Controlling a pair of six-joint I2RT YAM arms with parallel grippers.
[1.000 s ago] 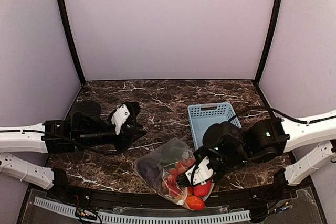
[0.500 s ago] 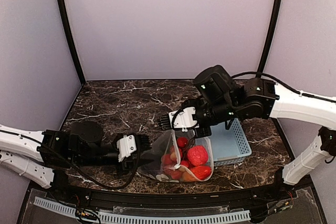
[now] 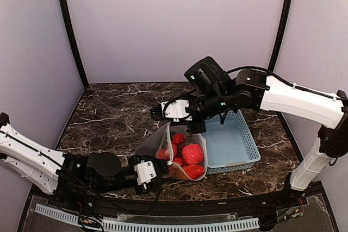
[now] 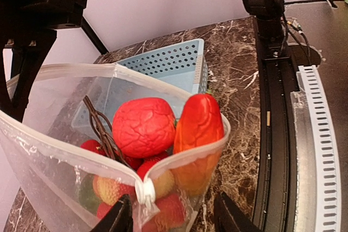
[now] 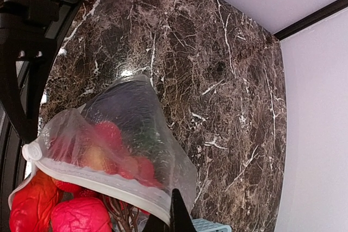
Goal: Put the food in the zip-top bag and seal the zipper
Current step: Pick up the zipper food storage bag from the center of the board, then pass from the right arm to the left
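Note:
The zip-top bag stands upright next to the basket, mouth open, with red food inside. My right gripper is above it, shut on the far end of the mouth edge. In the left wrist view the zipper strip runs to the white slider, which sits between the spread jaws of my left gripper, close to the left finger. A round red piece and an orange-red piece stick out of the mouth. My left gripper is at the bag's near end.
The light-blue slotted basket stands right of the bag, touching it. The black rail of the table's near edge runs just beside my left gripper. Dark marble table stretches to the back and left.
The right arm has lifted the bag by its mouth edge and carried it back and left. The left arm has swung to the near edge at the slider end, jaws wider.

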